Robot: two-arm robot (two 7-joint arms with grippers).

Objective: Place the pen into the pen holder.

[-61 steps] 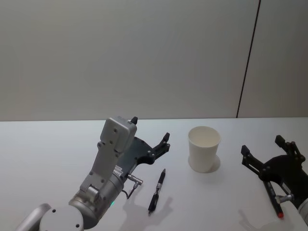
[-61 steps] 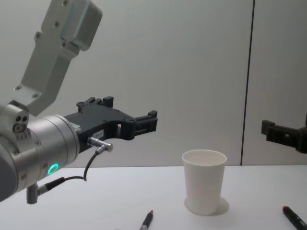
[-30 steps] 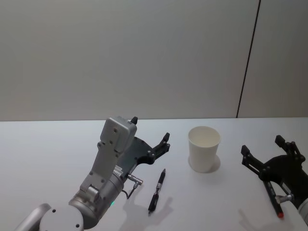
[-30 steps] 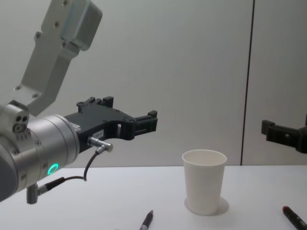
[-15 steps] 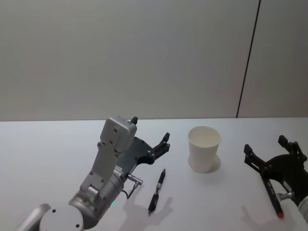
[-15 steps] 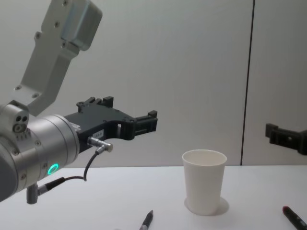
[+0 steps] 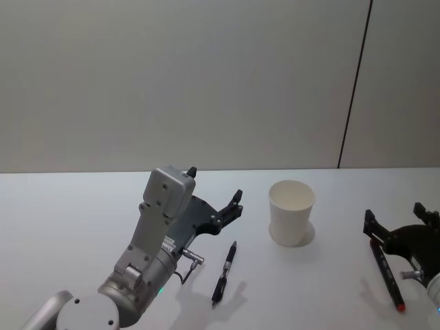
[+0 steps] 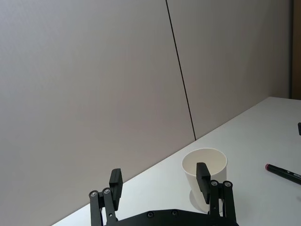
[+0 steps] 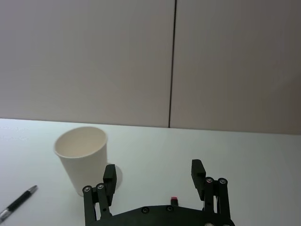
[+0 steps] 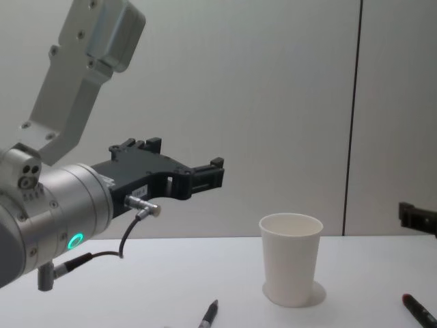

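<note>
Black and spread wide, the left gripper [image 7: 216, 183] hangs above the white table [image 7: 69, 220] with nothing between its jaws, pointing roughly toward the white paper cup pen holder [image 7: 291, 213]. Just beside it and lower down, a slim black pen with silver trim [image 7: 223, 273] lies flat on the table, near the cup but not touching it. On the other side, the right gripper [image 7: 394, 214] is just as wide open and just as empty. It is held over a dark pen with a red tip [image 7: 386, 275], which lies well apart from the cup. Neither pen is lifted yet, I'd say. My worry is the light, empty cup: a pen let go at a slant, or a finger brushing the rim, could tip it over. A pen lying flat could also roll away from closing jaws.
</note>
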